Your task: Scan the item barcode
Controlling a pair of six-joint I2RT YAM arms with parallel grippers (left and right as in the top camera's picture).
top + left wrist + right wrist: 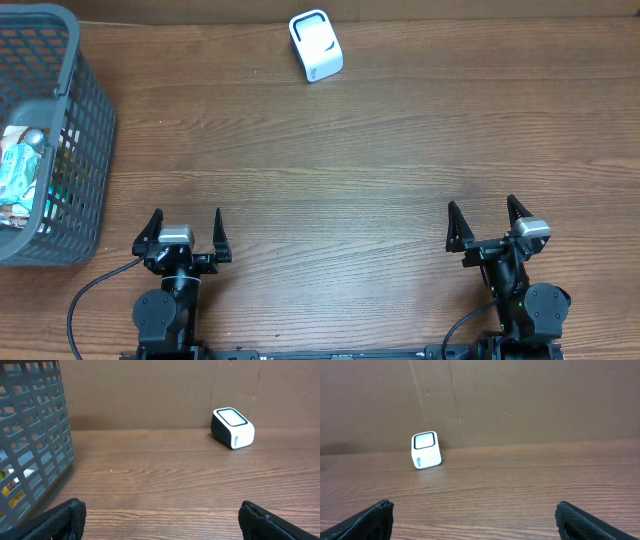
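The item to scan is one of the packets (18, 168) lying inside the grey mesh basket (88, 140) at the table's left edge; a teal and white wrapper shows on top. A white barcode scanner (315, 45) with a dark window stands at the far middle of the table, also visible as the scanner (233, 427) in the left wrist view and the scanner (426, 450) in the right wrist view. My left gripper (186, 222) rests near the front left, open and empty. My right gripper (482, 212) rests near the front right, open and empty. Bare wood lies between both pairs of fingers.
The basket (30, 435) rises tall just left of my left gripper (161, 512). A brown cardboard wall (520, 400) runs behind the scanner along the table's far edge. Wooden tabletop spreads ahead of my right gripper (474, 510).
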